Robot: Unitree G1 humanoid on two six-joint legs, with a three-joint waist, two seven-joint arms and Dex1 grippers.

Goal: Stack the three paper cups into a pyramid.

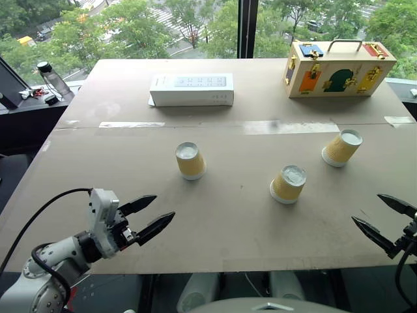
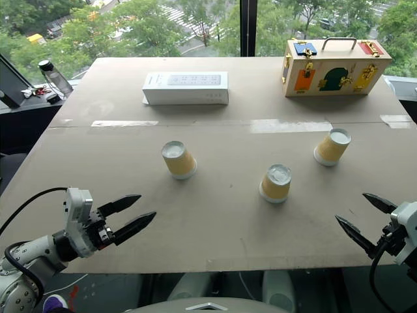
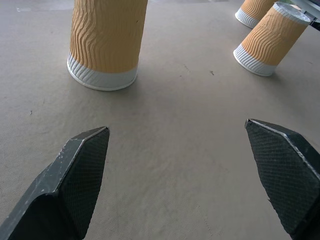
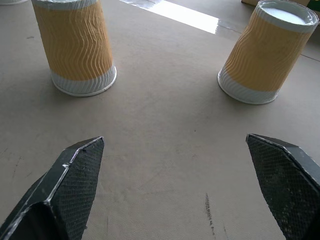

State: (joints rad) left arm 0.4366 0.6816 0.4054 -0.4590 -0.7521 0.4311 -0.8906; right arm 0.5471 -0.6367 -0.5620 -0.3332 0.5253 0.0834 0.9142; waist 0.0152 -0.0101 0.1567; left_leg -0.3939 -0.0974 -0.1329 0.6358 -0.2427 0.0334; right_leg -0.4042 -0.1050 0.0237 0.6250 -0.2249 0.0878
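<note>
While both grippers gape empty, tan table (image 1: pixel 228 215) fronts window (image 1: pixel 195 26), trees.

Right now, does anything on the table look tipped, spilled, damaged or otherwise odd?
Nothing stands out. The three paper cups, left, middle and right, all stand upside down on their rims, apart from one another and undented. The white box and the wooden latch box sit squarely at the far edge. No spill shows.
</note>
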